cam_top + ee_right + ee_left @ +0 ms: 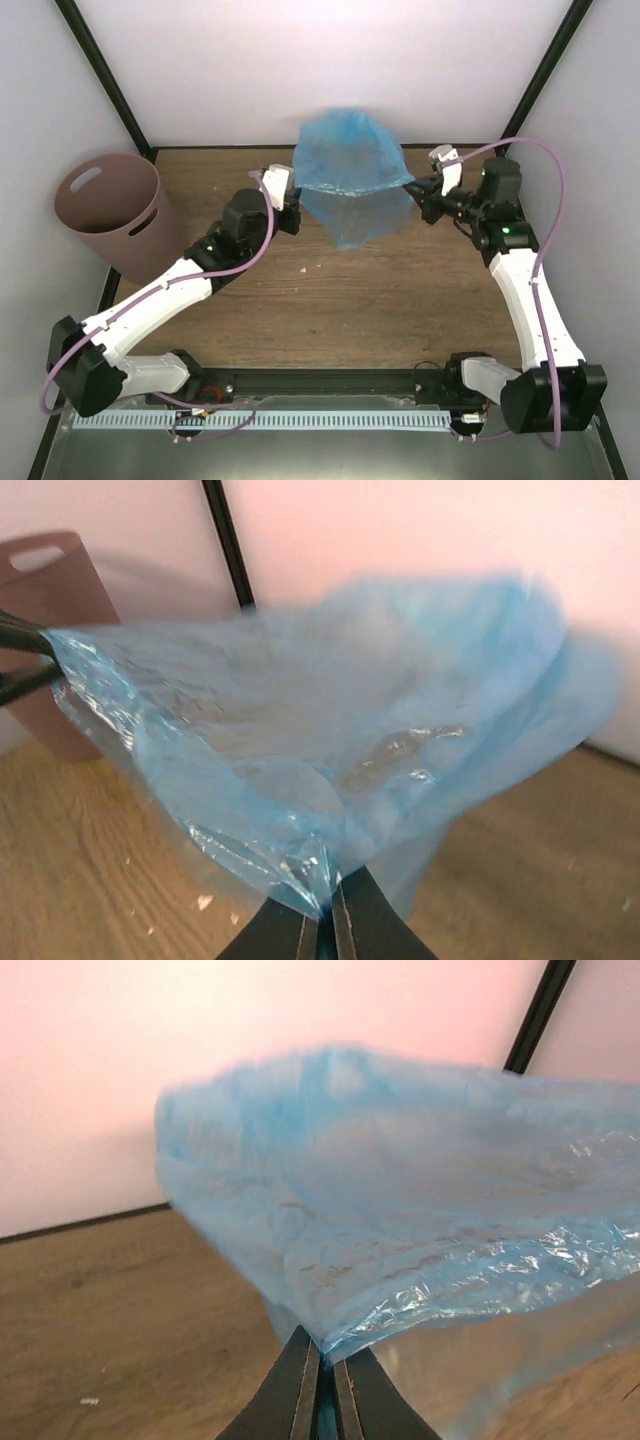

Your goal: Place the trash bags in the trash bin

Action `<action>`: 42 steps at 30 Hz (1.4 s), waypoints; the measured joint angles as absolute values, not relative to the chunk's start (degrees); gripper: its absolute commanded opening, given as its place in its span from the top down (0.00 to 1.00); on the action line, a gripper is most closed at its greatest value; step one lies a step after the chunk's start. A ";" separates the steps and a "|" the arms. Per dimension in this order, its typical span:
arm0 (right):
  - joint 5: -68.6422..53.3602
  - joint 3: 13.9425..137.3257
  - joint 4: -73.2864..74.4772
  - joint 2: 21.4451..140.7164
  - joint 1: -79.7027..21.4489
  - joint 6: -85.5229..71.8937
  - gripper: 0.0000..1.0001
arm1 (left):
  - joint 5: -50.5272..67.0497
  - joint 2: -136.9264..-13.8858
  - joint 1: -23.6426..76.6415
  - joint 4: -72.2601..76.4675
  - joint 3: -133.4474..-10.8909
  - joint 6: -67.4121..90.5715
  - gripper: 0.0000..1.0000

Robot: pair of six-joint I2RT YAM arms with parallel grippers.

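Observation:
The light-blue translucent trash bag (350, 185) hangs stretched in the air between both grippers over the far middle of the table. My left gripper (293, 205) is shut on the bag's left edge; the left wrist view shows the jaws pinching the plastic (400, 1230). My right gripper (418, 190) is shut on the bag's right edge; the bag fills the right wrist view (330, 740). The mauve-brown trash bin (118, 210) stands upright at the far left, on the table at its left edge, apart from the bag. It also shows in the right wrist view (55, 610).
Black frame posts (105, 75) rise at the back left and back right (545, 70). The wooden table (330, 300) lies under the bag. A metal rail (260, 420) runs along the near edge between the arm bases.

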State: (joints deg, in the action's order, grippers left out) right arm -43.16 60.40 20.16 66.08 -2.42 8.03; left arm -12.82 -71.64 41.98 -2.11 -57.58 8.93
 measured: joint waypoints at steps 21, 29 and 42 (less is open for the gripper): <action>-37.06 61.65 18.87 65.65 -1.65 5.34 0.99 | -1.52 -70.72 41.95 -16.67 -65.82 9.58 0.19; -37.21 60.45 18.55 65.47 3.49 5.30 0.99 | -0.80 -64.34 41.95 -26.89 -66.24 7.42 0.10; -49.71 52.31 9.61 69.87 21.58 -0.91 0.99 | -24.56 -66.32 40.45 -40.42 -79.15 12.62 0.17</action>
State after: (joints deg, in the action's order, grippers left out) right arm -49.71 52.31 9.61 69.87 21.58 -0.91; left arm -24.56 -66.32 40.45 -40.42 -79.15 12.62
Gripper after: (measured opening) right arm 0.007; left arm 0.855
